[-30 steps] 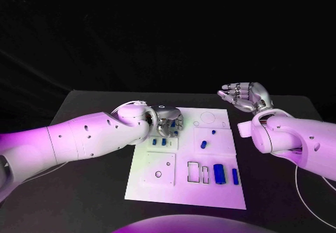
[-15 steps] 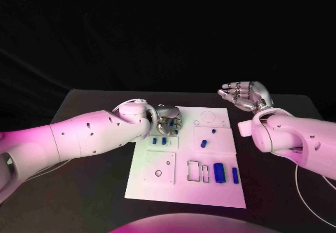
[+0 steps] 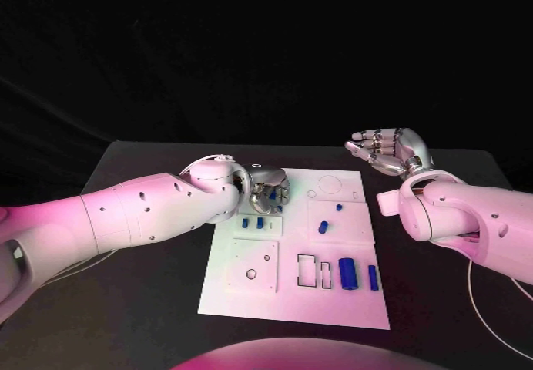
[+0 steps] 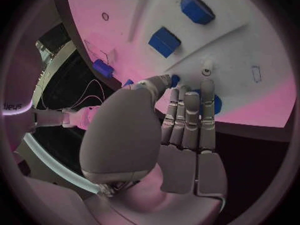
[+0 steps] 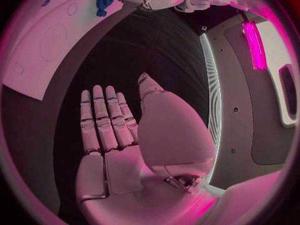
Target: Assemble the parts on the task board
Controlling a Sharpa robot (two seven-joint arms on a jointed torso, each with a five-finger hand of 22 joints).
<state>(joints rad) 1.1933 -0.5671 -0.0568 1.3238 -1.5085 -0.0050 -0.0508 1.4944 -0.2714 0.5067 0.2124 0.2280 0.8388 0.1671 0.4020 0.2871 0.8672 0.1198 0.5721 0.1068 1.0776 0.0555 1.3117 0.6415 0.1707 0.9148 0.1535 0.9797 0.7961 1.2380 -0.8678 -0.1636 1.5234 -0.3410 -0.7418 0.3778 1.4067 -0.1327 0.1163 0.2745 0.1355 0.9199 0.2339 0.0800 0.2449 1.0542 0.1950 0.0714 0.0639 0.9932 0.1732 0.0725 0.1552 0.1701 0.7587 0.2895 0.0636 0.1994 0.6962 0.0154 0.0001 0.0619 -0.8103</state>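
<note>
Head view shows the white task board (image 3: 298,262) at the middle of the black table (image 3: 133,277), carrying several visible blue parts, among them three small upright pieces (image 3: 252,223), one slanted peg (image 3: 323,228), and two long bars (image 3: 347,274) beside two empty rectangular slots. Left hand (image 3: 264,191) hovers fingers-down over the board's far left corner. Left wrist view adds a blue part (image 4: 175,79) at its fingertips (image 4: 207,87), apparently pinched, though grip is uncertain; right hand (image 3: 389,151) hovers beside the board, fingers spread, holding nothing.
</note>
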